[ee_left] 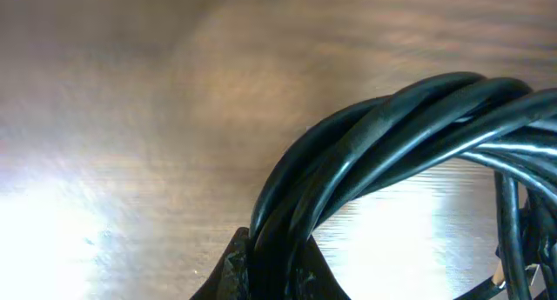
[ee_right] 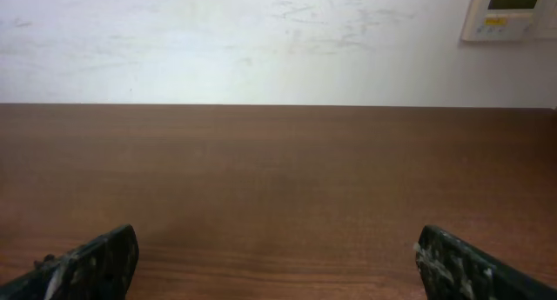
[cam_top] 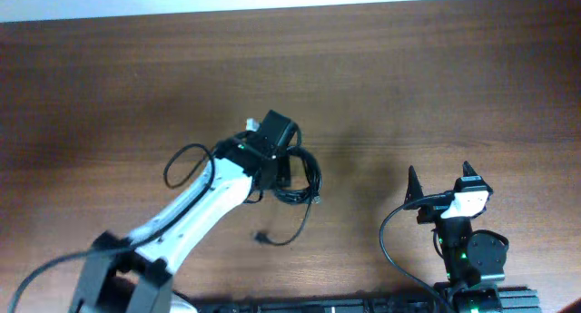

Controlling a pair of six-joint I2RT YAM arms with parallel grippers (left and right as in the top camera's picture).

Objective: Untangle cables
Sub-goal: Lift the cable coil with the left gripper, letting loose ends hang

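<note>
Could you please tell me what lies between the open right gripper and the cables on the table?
Nothing does: the overhead view shows only bare wooden table between the right gripper and the cables.

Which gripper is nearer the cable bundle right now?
Left. The left gripper sits right on the cable bundle, jaws pinching its strands. The right gripper stands open well off to the bundle's right, touching nothing.

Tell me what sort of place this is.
Probably an indoor lab or office workbench: a wood-grain table, a plain white wall with a thermostat-like panel, and a bundle of black cables laid out for robot arms.
</note>
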